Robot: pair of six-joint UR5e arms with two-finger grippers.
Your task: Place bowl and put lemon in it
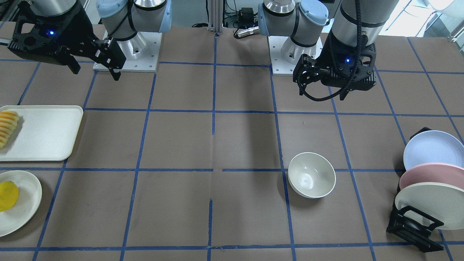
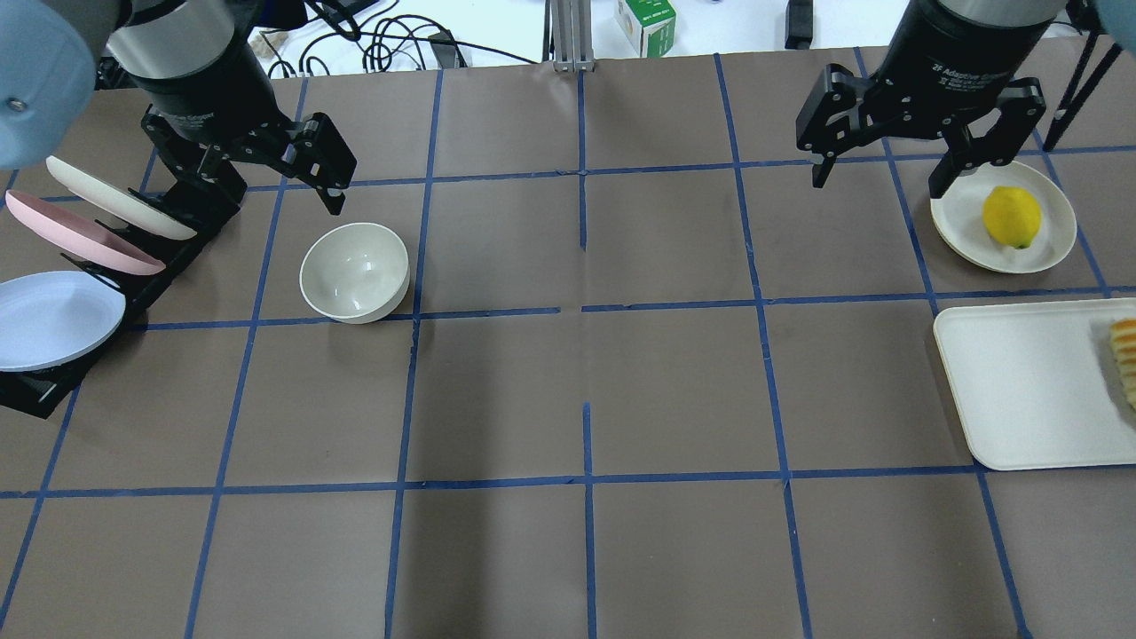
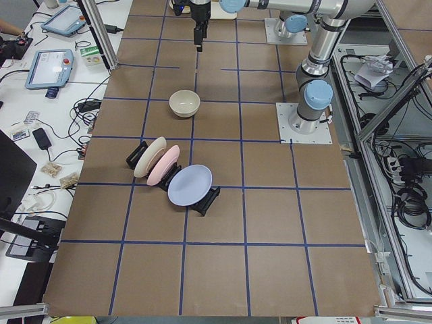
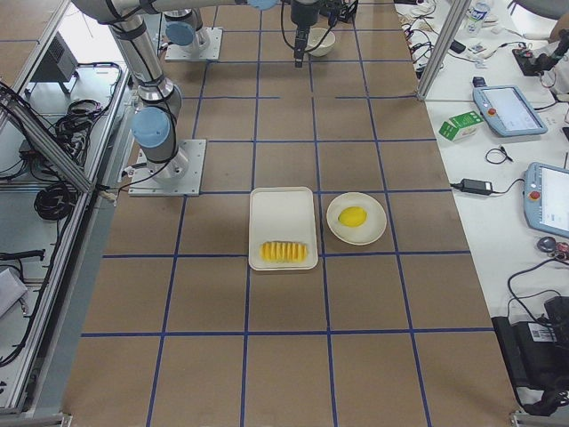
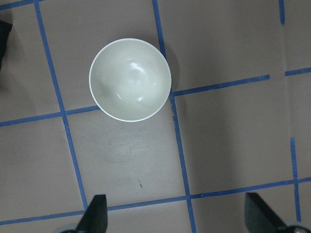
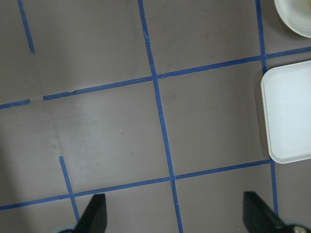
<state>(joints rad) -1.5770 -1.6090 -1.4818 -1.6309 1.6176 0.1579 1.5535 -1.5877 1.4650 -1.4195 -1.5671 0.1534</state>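
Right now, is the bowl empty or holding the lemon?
Empty. The bowl shows a bare inside; the lemon lies on the round plate.

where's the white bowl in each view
Front-facing: small deep cream-white bowl, lower right of centre.
Overhead: bowl, left of centre.
Exterior left: bowl, upper middle.
Exterior right: bowl, top edge.
Left wrist: bowl, upper left.
Right wrist: not in it.
Shared landmark: black rack of pastel plates beside it.

Robotics laboratory: the table (image 3: 270,223), papered brown with a blue tape grid (image 2: 587,532), carries bolted arm bases (image 3: 304,125), with teach pendants (image 3: 48,67) at 10 o'clock and cable bundles (image 3: 408,196) at 3 o'clock in the exterior left view.
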